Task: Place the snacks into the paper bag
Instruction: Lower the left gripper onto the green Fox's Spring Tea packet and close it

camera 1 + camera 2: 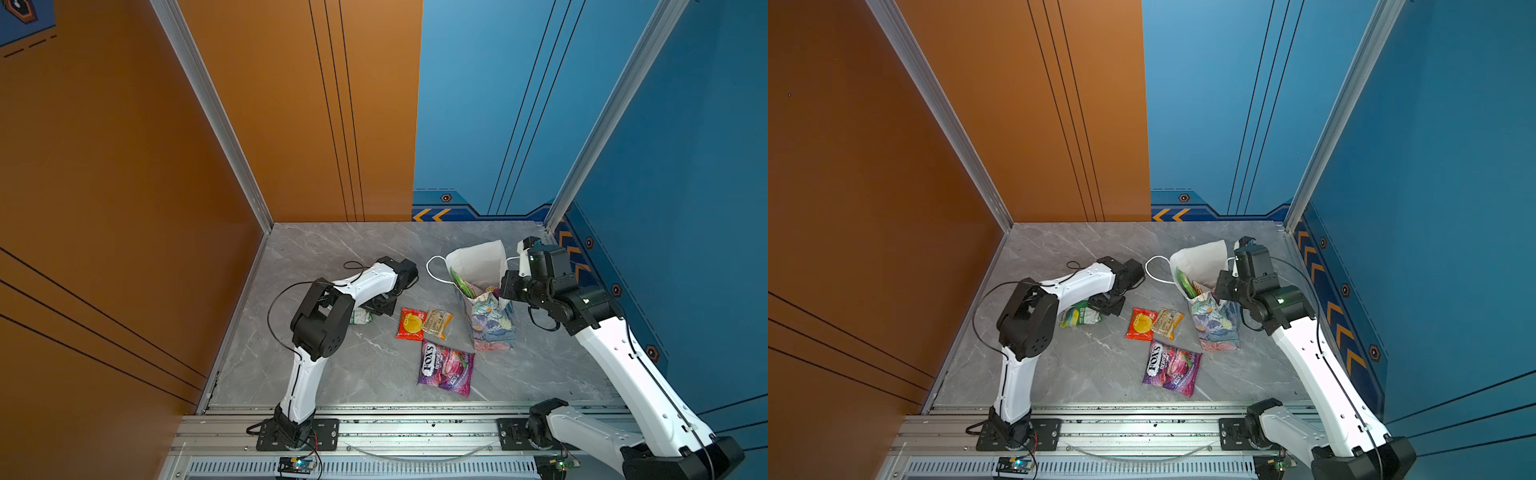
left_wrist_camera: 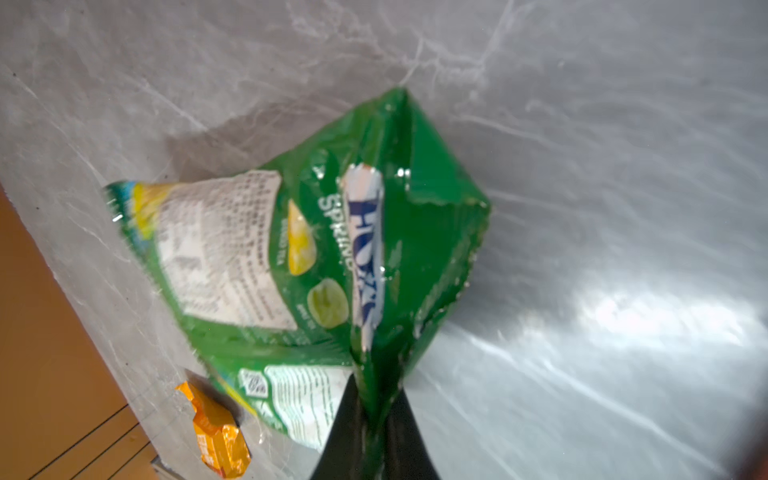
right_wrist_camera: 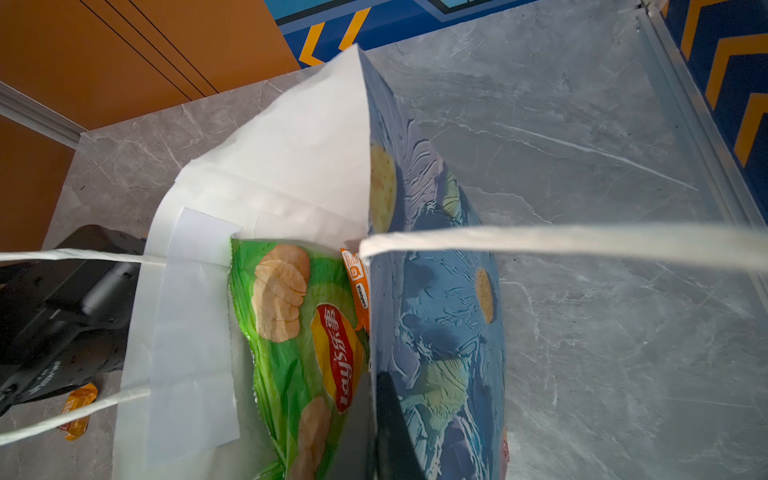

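Left gripper [image 2: 374, 401] pinching green packet [image 2: 328, 249] corner, apparently.

Mostly hidden behind left arm [image 1: 318, 320]: small green packet [image 1: 360, 316].

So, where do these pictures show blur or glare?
Left wrist view: a bright glare patch on the table, streaky motion blur around it, the green packet slightly soft. Right wrist view: the bag is sharp, its cord near the lens out of focus. Both top views: sharp, evenly lit.
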`<action>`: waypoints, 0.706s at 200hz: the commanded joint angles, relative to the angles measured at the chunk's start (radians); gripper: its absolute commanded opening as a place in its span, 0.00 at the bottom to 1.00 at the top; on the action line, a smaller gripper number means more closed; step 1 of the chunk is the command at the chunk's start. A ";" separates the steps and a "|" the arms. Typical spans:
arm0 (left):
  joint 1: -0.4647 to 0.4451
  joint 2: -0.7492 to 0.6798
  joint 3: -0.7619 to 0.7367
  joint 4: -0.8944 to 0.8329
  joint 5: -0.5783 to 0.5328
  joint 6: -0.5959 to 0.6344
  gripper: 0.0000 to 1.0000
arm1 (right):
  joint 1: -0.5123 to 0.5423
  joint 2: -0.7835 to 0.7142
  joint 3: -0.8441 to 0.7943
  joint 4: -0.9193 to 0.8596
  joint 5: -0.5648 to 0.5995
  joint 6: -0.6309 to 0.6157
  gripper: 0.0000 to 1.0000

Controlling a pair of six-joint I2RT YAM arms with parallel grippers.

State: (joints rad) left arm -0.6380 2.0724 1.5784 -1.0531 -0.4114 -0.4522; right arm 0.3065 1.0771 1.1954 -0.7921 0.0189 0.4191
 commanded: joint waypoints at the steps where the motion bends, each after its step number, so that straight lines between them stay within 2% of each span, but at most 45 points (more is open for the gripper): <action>1: -0.008 -0.114 -0.066 0.091 0.051 -0.008 0.00 | -0.006 -0.011 0.002 0.007 -0.011 0.008 0.00; 34: -0.011 -0.261 -0.192 0.196 0.093 -0.014 0.00 | -0.006 -0.015 0.001 0.006 -0.013 0.011 0.00; 102: -0.008 -0.669 -0.491 0.475 0.225 -0.054 0.00 | 0.002 -0.014 0.016 -0.005 -0.013 0.016 0.00; 141: -0.001 -0.839 -0.632 0.618 0.306 -0.060 0.00 | 0.005 -0.013 0.023 -0.013 -0.002 0.015 0.00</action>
State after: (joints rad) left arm -0.6418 1.3132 1.0237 -0.5743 -0.1783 -0.4976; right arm 0.3065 1.0767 1.1957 -0.7929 0.0193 0.4198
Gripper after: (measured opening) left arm 0.101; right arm 0.047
